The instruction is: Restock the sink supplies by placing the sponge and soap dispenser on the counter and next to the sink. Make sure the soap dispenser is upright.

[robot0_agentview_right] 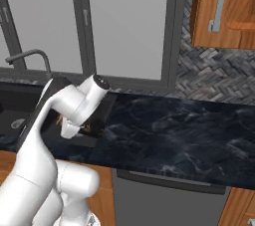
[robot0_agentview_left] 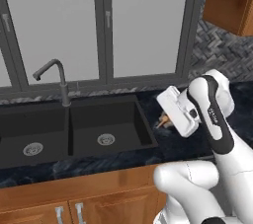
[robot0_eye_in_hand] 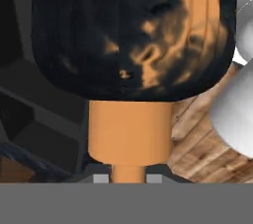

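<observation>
the gripper [robot0_agentview_left: 165, 119] is clamping shut on the soap dispenser [robot0_eye_in_hand: 133, 45] at centre-right of the left base view, just right of the sink [robot0_agentview_left: 74, 129], above the counter [robot0_agentview_left: 168, 144]; setting it upright and fetching the sponge are likely remaining.

White arm, dark joints: rises from the base, elbow bent, forearm reaching forward and left. Wrist turned downward. Gripper [robot0_agentview_left: 165, 119] low, beneath the white hand; fingers closed tight on the soap dispenser [robot0_eye_in_hand: 133, 35].
</observation>
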Tool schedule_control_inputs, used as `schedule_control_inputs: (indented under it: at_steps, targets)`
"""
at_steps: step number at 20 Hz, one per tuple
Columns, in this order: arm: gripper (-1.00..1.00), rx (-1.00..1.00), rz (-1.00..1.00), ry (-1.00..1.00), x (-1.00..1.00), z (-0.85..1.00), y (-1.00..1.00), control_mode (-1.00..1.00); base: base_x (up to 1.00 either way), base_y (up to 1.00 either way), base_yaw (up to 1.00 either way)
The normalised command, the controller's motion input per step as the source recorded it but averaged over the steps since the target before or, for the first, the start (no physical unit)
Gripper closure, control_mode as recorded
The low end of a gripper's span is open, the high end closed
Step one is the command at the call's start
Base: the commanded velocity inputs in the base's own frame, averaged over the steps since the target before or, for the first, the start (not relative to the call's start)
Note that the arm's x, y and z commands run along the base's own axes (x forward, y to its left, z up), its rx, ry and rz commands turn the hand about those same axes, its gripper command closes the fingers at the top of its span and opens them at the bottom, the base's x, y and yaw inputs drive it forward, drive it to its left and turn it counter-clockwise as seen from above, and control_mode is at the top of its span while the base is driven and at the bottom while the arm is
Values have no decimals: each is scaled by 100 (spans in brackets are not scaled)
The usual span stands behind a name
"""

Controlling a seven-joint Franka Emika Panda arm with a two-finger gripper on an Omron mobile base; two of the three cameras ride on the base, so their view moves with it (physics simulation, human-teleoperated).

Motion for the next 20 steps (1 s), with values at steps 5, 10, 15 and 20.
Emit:
schedule_control_inputs:
  at_steps: [5,10,15,20]
  targets:
    - [100,30,5,16,39,0,-27,-100,0,0,0]
    - [100,36,5,13,60,0,-41,-100,0,0,0]
    - [100,29,6,4,53,-15,-25,-100,0,0,0]
    - [100,18,3,1,47,-35,-4,-100,0,0,0]
